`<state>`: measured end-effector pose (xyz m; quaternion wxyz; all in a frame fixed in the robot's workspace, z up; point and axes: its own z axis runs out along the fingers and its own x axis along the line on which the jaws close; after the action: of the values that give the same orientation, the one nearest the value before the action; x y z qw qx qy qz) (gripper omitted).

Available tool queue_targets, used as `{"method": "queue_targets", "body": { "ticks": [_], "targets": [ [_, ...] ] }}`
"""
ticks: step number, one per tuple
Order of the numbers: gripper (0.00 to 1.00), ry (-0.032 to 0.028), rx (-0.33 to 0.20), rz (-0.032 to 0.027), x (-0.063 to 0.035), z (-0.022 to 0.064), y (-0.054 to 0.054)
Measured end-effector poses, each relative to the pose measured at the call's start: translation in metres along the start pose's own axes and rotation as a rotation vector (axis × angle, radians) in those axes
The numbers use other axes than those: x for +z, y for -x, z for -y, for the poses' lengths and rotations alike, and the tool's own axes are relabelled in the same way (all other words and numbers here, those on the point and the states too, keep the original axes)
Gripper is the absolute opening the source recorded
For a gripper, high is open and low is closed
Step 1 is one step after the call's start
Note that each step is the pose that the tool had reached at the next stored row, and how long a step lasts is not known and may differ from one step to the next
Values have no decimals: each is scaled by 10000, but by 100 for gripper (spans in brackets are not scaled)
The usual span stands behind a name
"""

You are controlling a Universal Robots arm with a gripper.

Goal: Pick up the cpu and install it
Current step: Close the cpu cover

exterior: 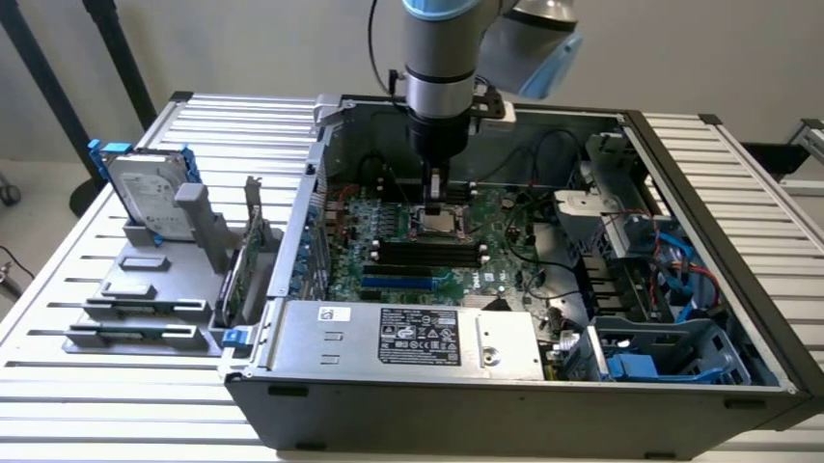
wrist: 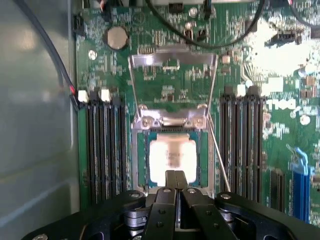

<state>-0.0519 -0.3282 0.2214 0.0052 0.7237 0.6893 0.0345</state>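
The cpu [wrist: 172, 155], a flat square chip with a bright silver top, lies flat inside the open socket frame [wrist: 140, 165] on the green motherboard [wrist: 170, 85]. The socket's metal load plate [wrist: 172, 62] is swung up and back, and its thin lever [wrist: 218, 155] stands out at one side. My gripper [wrist: 175, 176] hangs straight down over the chip's edge with both black fingers pressed together and nothing between them. In the exterior view the gripper [exterior: 438, 196] is low inside the computer case, just above the cpu [exterior: 446, 225].
Black memory slots [wrist: 105, 145] flank the socket on both sides. Black cables [wrist: 210, 30] cross above the board. The case holds a power supply [exterior: 405, 336] and a drive cage [exterior: 657, 357]. Towards the exterior view's left a grey rack [exterior: 142, 289] carries a hard drive [exterior: 149, 188].
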Motion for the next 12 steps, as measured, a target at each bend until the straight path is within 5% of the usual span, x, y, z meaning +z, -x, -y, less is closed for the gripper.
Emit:
{"method": "queue_targets", "body": {
  "ticks": [12],
  "targets": [
    [11,-57,9,-99,-272,-560,-38]
  ]
}}
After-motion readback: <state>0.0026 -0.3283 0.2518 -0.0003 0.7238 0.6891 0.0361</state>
